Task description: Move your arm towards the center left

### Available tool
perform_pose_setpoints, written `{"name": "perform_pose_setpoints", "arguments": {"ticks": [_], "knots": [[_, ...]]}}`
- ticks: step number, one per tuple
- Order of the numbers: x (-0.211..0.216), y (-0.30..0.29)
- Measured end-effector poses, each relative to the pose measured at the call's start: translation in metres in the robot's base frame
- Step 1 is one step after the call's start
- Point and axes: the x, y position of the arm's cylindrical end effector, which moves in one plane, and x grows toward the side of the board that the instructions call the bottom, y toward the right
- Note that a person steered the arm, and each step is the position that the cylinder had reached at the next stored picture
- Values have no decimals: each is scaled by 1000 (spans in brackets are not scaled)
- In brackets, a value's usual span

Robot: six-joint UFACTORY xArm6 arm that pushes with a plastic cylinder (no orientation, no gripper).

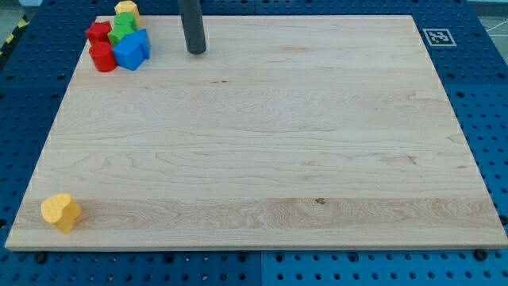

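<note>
My tip [197,52] stands on the wooden board [262,135] near its top edge, left of centre. A cluster of blocks lies at the top left corner, to the tip's left: a blue block [132,49] nearest the tip, a green star-like block [122,30], a yellow block [127,10] at the very top, a red block [98,32] and a red cylinder [102,57]. The tip is apart from the blue block by a small gap. A yellow heart-shaped block [61,211] lies alone at the bottom left corner.
The board lies on a blue pegboard table [484,87]. A black and white marker tag [437,36] sits at the board's top right corner.
</note>
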Motion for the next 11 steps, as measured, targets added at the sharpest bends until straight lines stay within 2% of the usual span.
{"name": "perform_pose_setpoints", "arguments": {"ticks": [1,2,3,5,10,11], "knots": [[-26,4],[-89,2],[-91,1],[-92,-49],[-91,-60],[-49,-42]]}}
